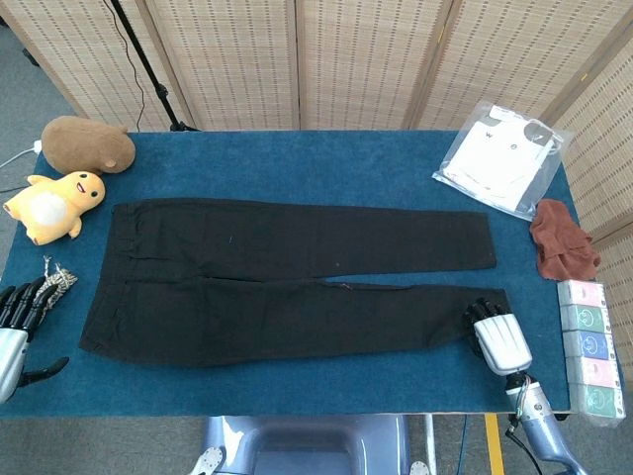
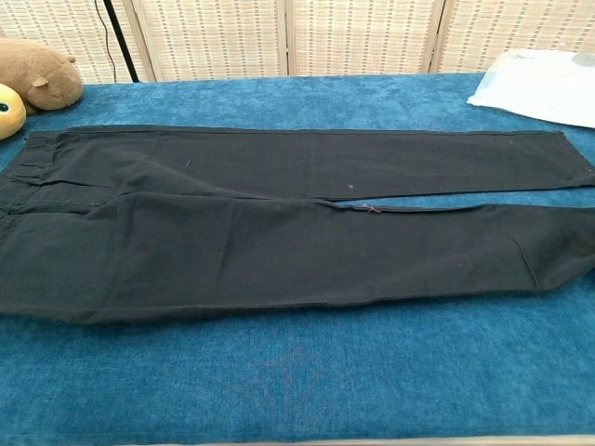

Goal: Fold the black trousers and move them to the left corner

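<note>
The black trousers [image 1: 287, 277] lie flat across the blue table [image 1: 297, 158], waistband to the left and legs to the right; the chest view shows them wide [image 2: 279, 223]. At the front right, my right hand [image 1: 495, 332] has its fingers curled onto the cuff of the near leg and grips it. In the chest view that cuff end looks slightly raised at the right edge. My left hand [image 1: 15, 327] is at the table's left edge, fingers apart and holding nothing, a little left of the waistband.
A rope bundle [image 1: 57, 280] lies by my left hand's fingers. Yellow toy [image 1: 54, 203] and brown toy [image 1: 87, 143] sit at the back left. A bagged white shirt [image 1: 499, 158], a brown cloth [image 1: 562, 239] and tissue packs [image 1: 590, 346] line the right side.
</note>
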Controlling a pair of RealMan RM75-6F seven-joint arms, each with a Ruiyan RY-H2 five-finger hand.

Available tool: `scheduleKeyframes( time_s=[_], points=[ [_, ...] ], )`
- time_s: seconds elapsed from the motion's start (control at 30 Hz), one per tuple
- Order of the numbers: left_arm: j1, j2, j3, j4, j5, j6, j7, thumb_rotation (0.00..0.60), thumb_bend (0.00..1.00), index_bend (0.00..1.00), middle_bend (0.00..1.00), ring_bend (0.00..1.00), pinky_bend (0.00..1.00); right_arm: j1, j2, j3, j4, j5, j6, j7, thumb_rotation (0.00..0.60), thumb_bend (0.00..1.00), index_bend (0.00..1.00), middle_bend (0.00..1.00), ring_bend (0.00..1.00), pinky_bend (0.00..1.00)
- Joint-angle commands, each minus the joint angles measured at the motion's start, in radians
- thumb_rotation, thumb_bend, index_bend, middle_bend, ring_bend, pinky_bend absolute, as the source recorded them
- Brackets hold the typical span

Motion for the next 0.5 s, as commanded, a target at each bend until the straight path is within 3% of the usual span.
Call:
scheduleKeyframes(
  time_s=[0.03,0.23,0.5],
  points=[
    [-0.036,-0.083,0.055,0.244,0.179,0.054,-0.091,0.6,0.0,0.06,0.07,0.09,0.18,-0.001,0.004,0.001,-0.006,0.001,0.004,0.001,0.6,0.52,0.59,0.42,0.29,0.46],
    [-0.052,-0.193,0.089,0.531,0.251,0.1,-0.17,0.6,0.0,0.17,0.17,0.17,0.18,0.0,0.013,0.002,-0.023,0.004,0.005,0.001,0.6,0.52,0.59,0.42,0.29,0.46],
    [-0.065,-0.306,0.103,0.716,0.248,0.082,-0.189,0.6,0.0,0.18,0.18,0.17,0.18,0.003,0.017,0.003,-0.037,0.007,0.0,0.001,0.6,0.52,0.59,0.42,0.29,0.46]
  ],
)
